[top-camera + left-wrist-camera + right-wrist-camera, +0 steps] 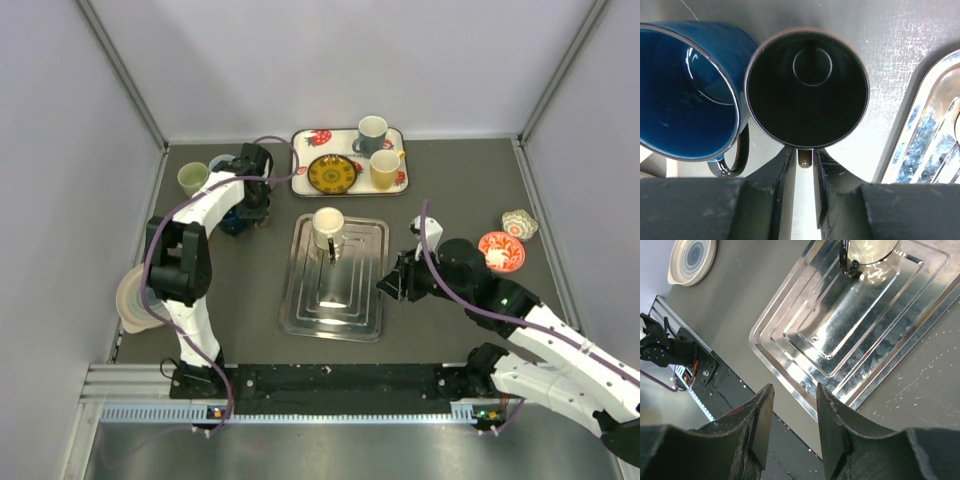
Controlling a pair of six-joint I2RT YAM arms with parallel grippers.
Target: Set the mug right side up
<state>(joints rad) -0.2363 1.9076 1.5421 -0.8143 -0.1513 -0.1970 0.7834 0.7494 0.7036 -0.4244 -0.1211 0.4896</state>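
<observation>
**Ana:** Which arm is close to the mug?

**Ben:** Not the right one. The right jaws hang partly open with nothing in them. They are just beside the shiny silver metal tray [840, 335], on the side toward the right edge of the dark grey worktop [450, 170].

**Ana:** So where is the mug?

**Ben:** Farther back, near the far left corner. The round black mug [807, 90] stands there with its mouth up, so its long way runs straight up and down. I think it is right side up already.

**Ana:** And the left jaws?

**Ben:** They are right at it. The mug's little handle [805, 159] points at them and sits between the two jaws. The gap is narrow, only a bit wider than the handle. I cannot tell if they squeeze it or just sit beside it.

**Ana:** Is anything else close?

**Ben:** A glossy dark blue mug [685, 95] is just beside it. So I think the jaws should back away straight and slowly.
</observation>
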